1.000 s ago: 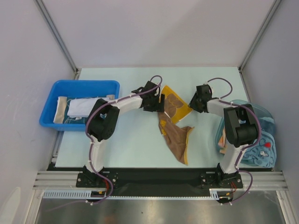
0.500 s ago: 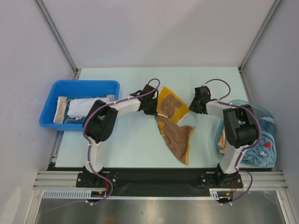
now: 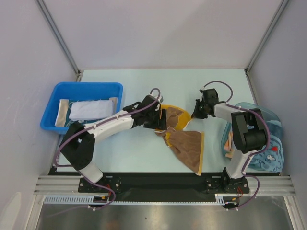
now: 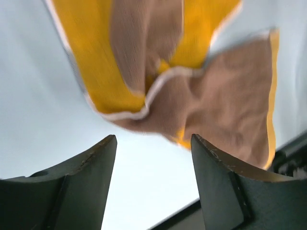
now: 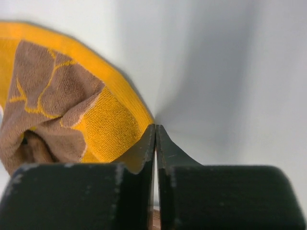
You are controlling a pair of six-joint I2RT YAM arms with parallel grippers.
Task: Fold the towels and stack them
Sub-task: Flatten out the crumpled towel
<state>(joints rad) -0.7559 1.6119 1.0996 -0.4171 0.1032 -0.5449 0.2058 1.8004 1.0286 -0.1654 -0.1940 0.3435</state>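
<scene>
1. On the left of the pale table (image 3: 124,148), a blue bin (image 3: 86,86) holds folded pale towels (image 3: 88,109).
2. At the right edge lies a heap of teal and light-blue towels (image 3: 268,155).
3. At the centre, the brown-and-yellow towel (image 3: 187,146) lies rumpled. Its long axis runs from far-left to near-right, with the brown end pointing near and the yellow end far.
4. The left gripper (image 3: 162,118) hovers by the towel's bunched far-left end, jaws apart and holding nothing.
5. The right gripper (image 3: 195,114) is closed tight, with its tips at the yellow rim. Whether cloth is pinched is unclear.
</scene>
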